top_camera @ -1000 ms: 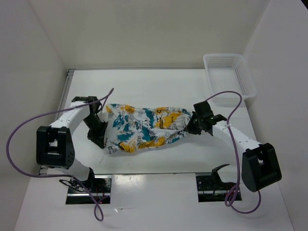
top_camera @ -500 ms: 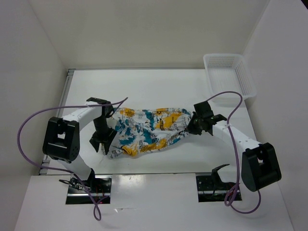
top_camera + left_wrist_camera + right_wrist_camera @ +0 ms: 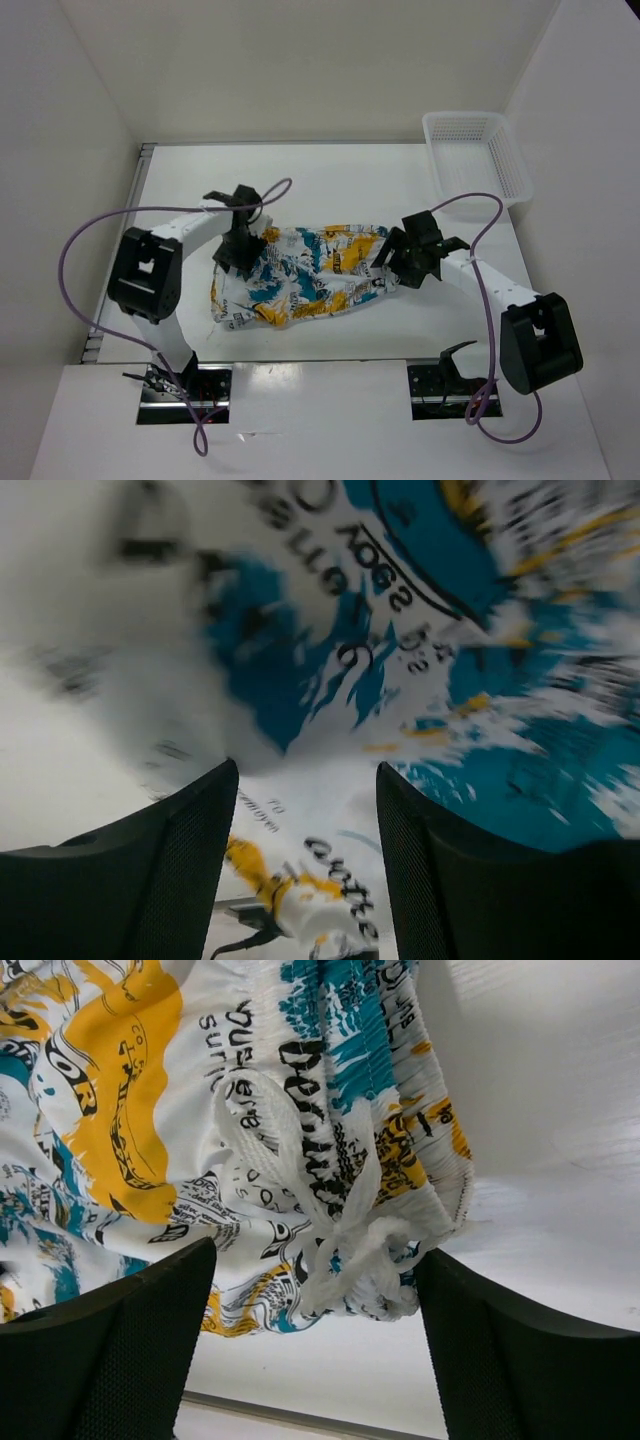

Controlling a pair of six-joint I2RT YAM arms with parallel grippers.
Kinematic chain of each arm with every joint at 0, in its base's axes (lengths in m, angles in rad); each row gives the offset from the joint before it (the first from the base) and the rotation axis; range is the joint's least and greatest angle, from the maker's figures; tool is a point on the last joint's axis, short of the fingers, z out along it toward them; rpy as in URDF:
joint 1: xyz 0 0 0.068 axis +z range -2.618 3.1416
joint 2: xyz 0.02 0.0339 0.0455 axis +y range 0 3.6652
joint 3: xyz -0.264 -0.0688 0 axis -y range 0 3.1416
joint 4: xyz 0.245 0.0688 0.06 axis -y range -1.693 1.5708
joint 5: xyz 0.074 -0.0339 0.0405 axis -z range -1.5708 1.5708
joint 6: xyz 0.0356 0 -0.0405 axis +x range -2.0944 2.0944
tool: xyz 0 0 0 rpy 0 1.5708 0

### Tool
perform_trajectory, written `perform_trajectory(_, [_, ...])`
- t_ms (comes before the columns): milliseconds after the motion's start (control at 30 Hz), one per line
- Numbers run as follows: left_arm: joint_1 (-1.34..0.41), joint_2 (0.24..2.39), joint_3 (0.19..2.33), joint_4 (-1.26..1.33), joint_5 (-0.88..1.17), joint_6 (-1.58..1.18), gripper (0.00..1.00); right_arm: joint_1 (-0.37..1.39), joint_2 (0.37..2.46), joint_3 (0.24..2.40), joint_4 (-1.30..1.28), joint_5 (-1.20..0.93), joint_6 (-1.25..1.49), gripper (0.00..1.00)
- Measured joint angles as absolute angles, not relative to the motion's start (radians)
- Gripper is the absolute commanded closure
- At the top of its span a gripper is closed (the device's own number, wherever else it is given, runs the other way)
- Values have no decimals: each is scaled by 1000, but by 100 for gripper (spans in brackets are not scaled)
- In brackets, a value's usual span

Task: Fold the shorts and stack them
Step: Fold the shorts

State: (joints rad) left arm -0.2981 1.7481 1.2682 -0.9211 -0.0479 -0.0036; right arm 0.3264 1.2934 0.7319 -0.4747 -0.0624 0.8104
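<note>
left wrist view motion-blurred. shorts (image 3: 305, 278) crumpled between both claws: left gripper (image 3: 234, 260) released over left end; right gripper (image 3: 389, 264) released, drawstring knot (image 3: 345, 1245) inside its gap.

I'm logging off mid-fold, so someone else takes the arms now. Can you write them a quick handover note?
Left gripper: open, low over the left part of the shorts; view blurred, no grip seen.
Right gripper: open, at the right end of the shorts, by the drawstring.
The shorts lie crumpled mid-table between the arms. Basket at the far right corner.
Done: no neat fold visible.
Left: fold flat, then stack.
</note>
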Motion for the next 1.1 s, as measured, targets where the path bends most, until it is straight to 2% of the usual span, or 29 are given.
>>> perform_trajectory(67, [-324, 1818, 1176, -871, -56, -4, 35, 325, 1299, 731, -470, -65, 823, 10])
perform_trajectory(133, [-326, 1843, 1123, -896, -53, -4, 34, 322, 1317, 730, -466, -65, 838, 0])
perform_trajectory(300, [-316, 1822, 1095, -882, -57, -4, 34, 320, 1361, 682, -465, -54, 860, 2])
perform_trajectory(400, [-312, 1828, 1099, -884, -52, -4, 34, 317, 1370, 662, -448, -60, 874, 43])
perform_trajectory(433, [-311, 1838, 1108, -892, -50, -4, 34, 316, 1385, 660, -439, -65, 879, 71])
perform_trajectory(533, [-308, 1899, 1172, -951, -48, -4, 34, 316, 1441, 665, -406, -96, 894, 100])
perform_trajectory(767, [-284, 2073, 1455, -1033, -84, 1, 32, 251, 1509, 794, -432, -79, 852, 100])
perform_trajectory(933, [-255, 2133, 1652, -837, -140, -2, 31, 182, 1509, 946, -438, -40, 801, 100])
perform_trajectory(1100, [-239, 2133, 1667, -749, -175, -3, 27, 174, 1514, 962, -428, -49, 770, 100])
